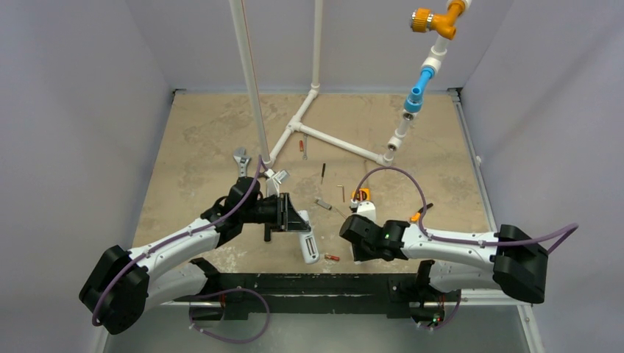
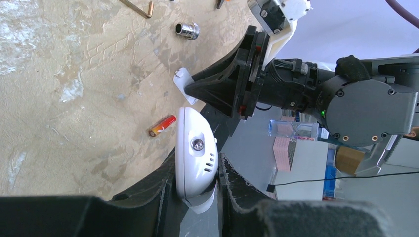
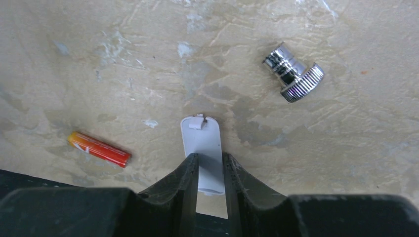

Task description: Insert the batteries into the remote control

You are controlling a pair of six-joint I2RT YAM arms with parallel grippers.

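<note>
My left gripper (image 1: 298, 226) is shut on the white remote control (image 1: 310, 247) near the table's front edge. In the left wrist view the remote (image 2: 196, 148) stands edge-on between the fingers of this gripper (image 2: 197, 170). One orange-red battery (image 1: 332, 257) lies on the table just right of the remote; it also shows in the left wrist view (image 2: 163, 125) and the right wrist view (image 3: 99, 148). My right gripper (image 1: 350, 225) is closing on a flat white battery cover (image 3: 201, 140), close to the table (image 2: 182, 83). Another battery lies further back, by the pipe frame.
A chrome fitting (image 3: 294, 71) lies beyond the cover. An orange tape measure (image 1: 360, 195), a wrench (image 1: 241, 158), small screwdrivers (image 1: 322, 173) and a white pipe frame (image 1: 324, 136) are further back. Grey walls enclose the table.
</note>
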